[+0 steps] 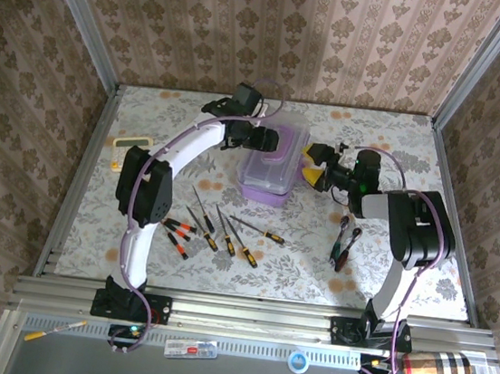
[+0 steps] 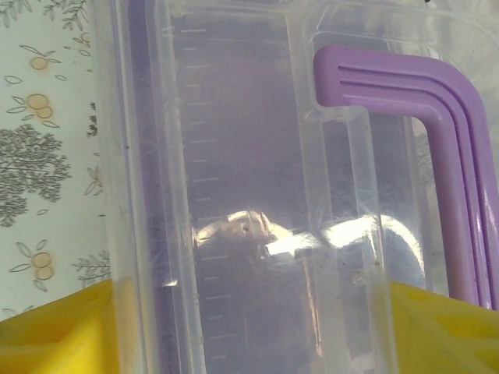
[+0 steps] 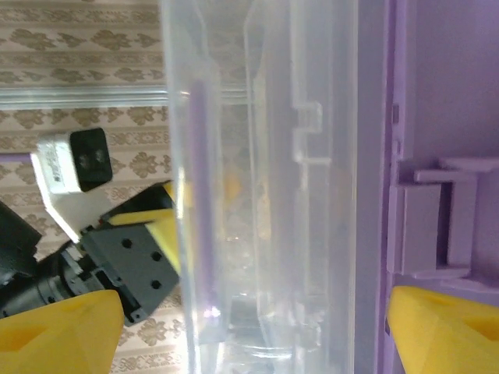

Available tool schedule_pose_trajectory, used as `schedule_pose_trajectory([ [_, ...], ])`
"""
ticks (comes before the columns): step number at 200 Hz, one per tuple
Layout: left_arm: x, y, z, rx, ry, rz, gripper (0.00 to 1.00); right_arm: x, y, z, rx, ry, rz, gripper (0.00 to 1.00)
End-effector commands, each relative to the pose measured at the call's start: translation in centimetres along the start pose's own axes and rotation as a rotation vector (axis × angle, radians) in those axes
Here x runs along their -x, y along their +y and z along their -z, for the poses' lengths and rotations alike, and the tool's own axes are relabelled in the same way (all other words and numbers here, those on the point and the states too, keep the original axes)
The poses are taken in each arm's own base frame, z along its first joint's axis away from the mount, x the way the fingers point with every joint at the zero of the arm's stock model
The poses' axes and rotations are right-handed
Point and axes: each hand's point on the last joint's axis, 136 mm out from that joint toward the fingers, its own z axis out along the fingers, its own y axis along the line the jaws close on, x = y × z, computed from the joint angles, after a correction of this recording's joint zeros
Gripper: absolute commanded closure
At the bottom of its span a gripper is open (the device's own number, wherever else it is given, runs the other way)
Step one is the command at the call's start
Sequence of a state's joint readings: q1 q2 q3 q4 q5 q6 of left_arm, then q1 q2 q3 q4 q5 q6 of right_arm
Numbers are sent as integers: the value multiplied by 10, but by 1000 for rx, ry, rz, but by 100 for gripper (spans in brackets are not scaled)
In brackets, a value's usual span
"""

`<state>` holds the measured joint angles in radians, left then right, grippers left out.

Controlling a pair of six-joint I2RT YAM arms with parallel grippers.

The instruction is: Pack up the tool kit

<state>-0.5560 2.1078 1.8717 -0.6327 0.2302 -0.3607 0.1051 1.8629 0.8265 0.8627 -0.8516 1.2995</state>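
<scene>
The box (image 1: 273, 167) is translucent purple, its lid (image 2: 234, 195) clear, handle (image 2: 437, 117) purple. Screwdrivers (image 1: 227, 243) at 7 o'clock are black-and-orange; the table (image 1: 295, 266) is grey-flowered.

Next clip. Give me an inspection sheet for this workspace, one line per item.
Surface: floral-patterned table, flat, no spills seen.
Job's things: purple box mid-table with its lid askew on top; screwdrivers loose in front of it; two ratchet wrenches to their right.
Clutter: yellow calculator at the left edge; tape roll on the near rail.
Grippers: left gripper spread across the lid, contact unclear; right gripper open, straddling the box wall.
Cables: purple cables run along both arms.
Surroundings: wallpapered walls on three sides.
</scene>
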Motion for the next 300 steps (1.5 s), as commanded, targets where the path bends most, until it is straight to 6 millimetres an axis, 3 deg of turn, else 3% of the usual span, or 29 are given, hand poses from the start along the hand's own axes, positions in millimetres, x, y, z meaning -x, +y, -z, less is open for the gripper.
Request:
schedule_pose_trajectory([
  [1,-40,-5,-18,-90,152,152,54,-3,25,-2,21,28,83,10],
  [116,-28,-19,-6,-165,93,202,53,-10,56,-5,21,52,147,11],
  [180,-23,-22,5,-180,66,208,52,-15,59,-1,-13,67,171,11],
  [245,-17,-27,13,-195,46,209,52,-16,46,10,-110,64,183,11],
  [300,-16,-28,13,-201,40,212,52,-18,58,25,-135,53,226,10],
])
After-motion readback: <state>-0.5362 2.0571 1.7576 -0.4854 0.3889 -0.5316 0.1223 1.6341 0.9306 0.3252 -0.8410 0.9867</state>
